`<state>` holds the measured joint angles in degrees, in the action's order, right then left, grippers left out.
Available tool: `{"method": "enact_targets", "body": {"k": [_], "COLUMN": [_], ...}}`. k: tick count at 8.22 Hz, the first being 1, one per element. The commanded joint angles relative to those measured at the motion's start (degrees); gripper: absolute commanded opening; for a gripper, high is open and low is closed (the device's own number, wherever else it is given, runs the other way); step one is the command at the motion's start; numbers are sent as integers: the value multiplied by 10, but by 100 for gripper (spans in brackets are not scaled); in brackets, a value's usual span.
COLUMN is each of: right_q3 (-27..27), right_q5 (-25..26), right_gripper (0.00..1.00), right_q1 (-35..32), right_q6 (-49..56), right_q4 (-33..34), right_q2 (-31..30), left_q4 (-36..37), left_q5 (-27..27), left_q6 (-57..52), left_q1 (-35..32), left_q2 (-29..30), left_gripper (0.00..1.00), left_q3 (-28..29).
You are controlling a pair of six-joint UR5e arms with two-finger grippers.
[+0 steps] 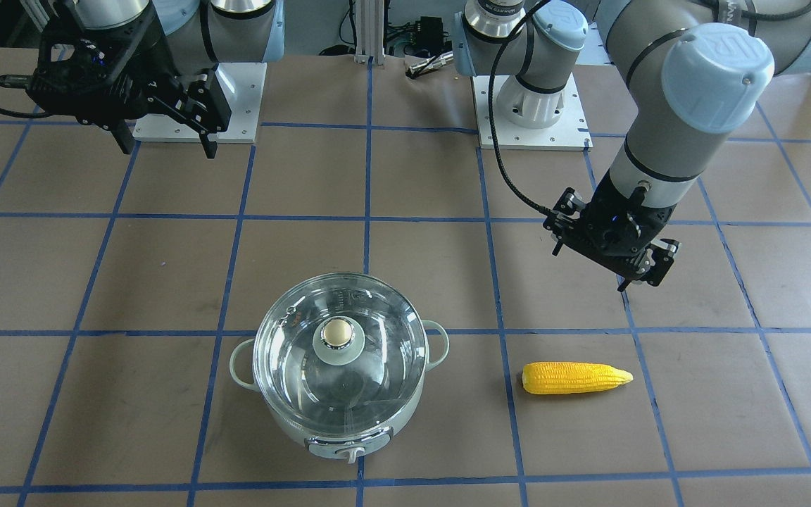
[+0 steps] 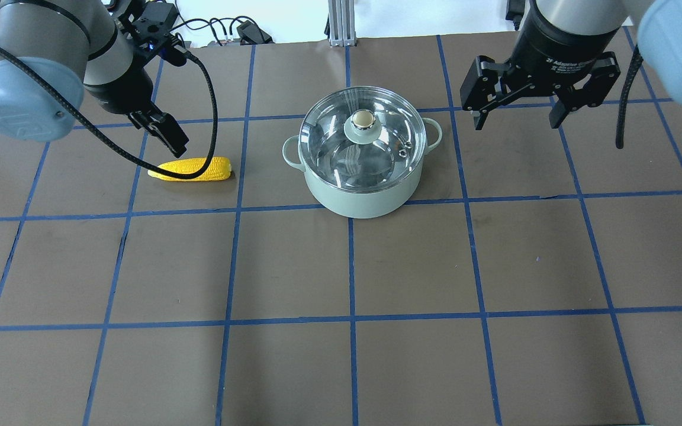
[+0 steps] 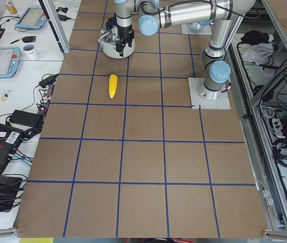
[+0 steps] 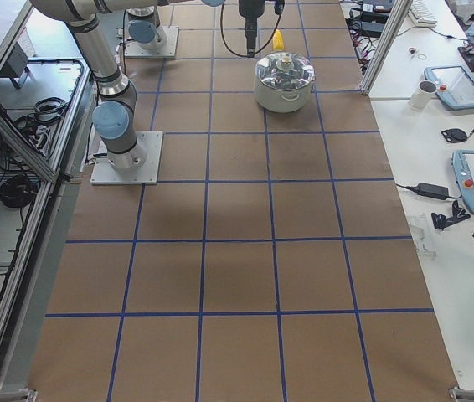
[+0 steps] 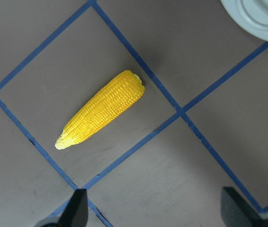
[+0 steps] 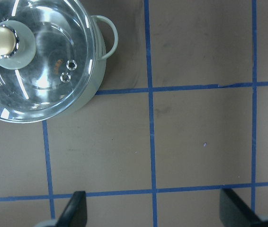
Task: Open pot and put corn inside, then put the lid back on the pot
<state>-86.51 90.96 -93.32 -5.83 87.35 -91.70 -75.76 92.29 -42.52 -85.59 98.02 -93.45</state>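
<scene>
- Left gripper (image 1: 641, 276) is hanging above the table (image 2: 412, 266) with its two fingers spread wide and nothing between them. The left wrist view is showing both dark fingertips (image 5: 77, 210) at its bottom edge, with only bare tabletop in the gap.
- It is hovering near the corn (image 1: 574, 377), on the side toward the robot's edge of the desk, and is not touching it.
- Right gripper (image 2: 517, 118) is likewise standing open and empty. It is raised over the table on the pot's other side, toward the desk's right end, well apart from the pot (image 2: 364, 198).
- The corn is lying flat on the brown surface, inside one square of the blue tape lines (image 2: 350, 266). It is sitting to the pot's left, toward the desk's left end. Its pointed tip is facing away from the pot and its blunt end toward it.
- The pot is standing upright toward the desk edge across from the robot, roughly midway between the two arms. Its control knob (image 1: 349, 451) is facing that far edge.
- The lid (image 2: 379, 157) is resting on the pot and closing it, with its beige knob (image 2: 363, 119) sitting upright at the centre.
- Corn and pot are lying near each other but apart, with a tape line running between them.
</scene>
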Motion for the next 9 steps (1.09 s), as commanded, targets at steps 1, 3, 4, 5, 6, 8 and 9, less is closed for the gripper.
{"method": "enact_targets", "body": {"k": [1, 3, 4, 5, 6, 8, 9], "right_q3": [14, 33, 43, 54, 56, 56, 56], "right_q5": [-13, -18, -12, -12, -11, 2, 1], "right_gripper": [100, 100, 100, 100, 100, 99, 98], "right_q1": [-6, -44, -77, -103, -129, -143, -143], "right_q6": [-7, -50, -86, -129, -171, -183, -183], "right_q4": [81, 117, 156, 194, 232, 259, 293], "right_q2": [46, 95, 133, 170, 200, 233, 251], "left_q4": [47, 81, 93, 97, 114, 150, 155], "left_q5": [-1, 1, 1, -1, 0, 0, 1], "left_q6": [-141, -260, -266, -276, -312, -373, -406], "left_q1": [16, 17, 17, 17, 17, 17, 17], "left_q2": [28, 45, 51, 63, 73, 107, 117], "left_gripper": [100, 100, 100, 100, 100, 100, 100], "left_q3": [-2, -4, -5, -4, -4, -4, -3]}}
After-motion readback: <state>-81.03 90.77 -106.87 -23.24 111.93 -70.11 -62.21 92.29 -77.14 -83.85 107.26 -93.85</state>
